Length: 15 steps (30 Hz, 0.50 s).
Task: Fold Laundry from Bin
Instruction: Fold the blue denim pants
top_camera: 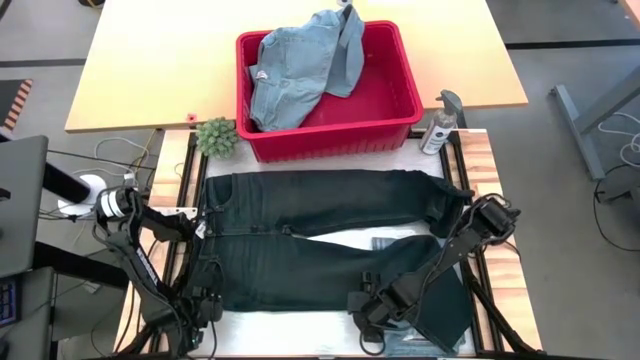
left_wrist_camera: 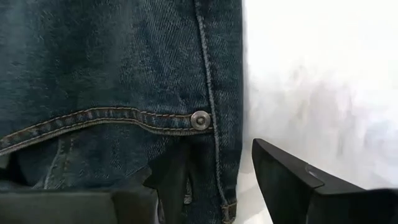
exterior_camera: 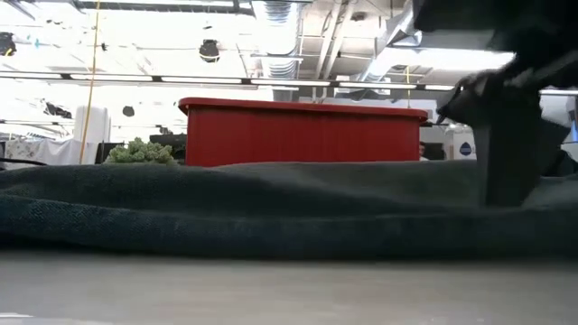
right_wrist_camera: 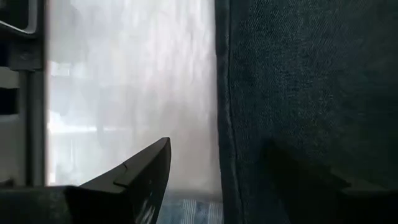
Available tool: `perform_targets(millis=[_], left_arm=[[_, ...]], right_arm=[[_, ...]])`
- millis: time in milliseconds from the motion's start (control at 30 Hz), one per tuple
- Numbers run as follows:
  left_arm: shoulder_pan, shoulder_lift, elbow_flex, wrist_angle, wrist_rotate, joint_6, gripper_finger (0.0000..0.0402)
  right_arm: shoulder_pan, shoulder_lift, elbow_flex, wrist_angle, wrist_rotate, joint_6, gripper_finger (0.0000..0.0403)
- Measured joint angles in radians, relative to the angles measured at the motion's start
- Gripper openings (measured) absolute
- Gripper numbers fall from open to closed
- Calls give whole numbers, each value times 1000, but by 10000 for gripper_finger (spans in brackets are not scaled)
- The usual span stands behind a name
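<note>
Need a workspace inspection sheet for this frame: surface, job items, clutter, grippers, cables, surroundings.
Surface: white mat on the work table, mostly covered.
Job's things: dark trousers spread flat, legs toward the right arm; light blue denim garment heaped in the red bin, draped over its far rim.
Clutter: spray bottle beside the bin; small green plant at its other side; striped fabric showing between the trouser legs.
Grippers: left gripper open, astride the trousers' side edge near a rivet; right gripper open, astride a trouser edge.
Cables: loose cables off the table's left side.
Surroundings: wooden table behind the bin; nobody seen.
</note>
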Motion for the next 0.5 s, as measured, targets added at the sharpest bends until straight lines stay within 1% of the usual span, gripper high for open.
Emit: perform_targets(millis=[100, 167, 300, 433, 500], left_arm=[[2, -5, -19, 3, 24, -10, 161], [2, -5, -30, 6, 28, -20, 143], [2, -5, -40, 1, 25, -38, 90], [3, -4, -42, -7, 30, -47, 22], [4, -3, -42, -7, 38, -56, 9]], right_arm=[[0, 17, -1, 10, -25, 4, 292], [2, 17, -1, 7, -26, 29, 292], [1, 16, 0, 1, -27, 65, 292], [2, 15, 0, -10, -29, 61, 291], [1, 15, 0, -40, -27, 65, 285]])
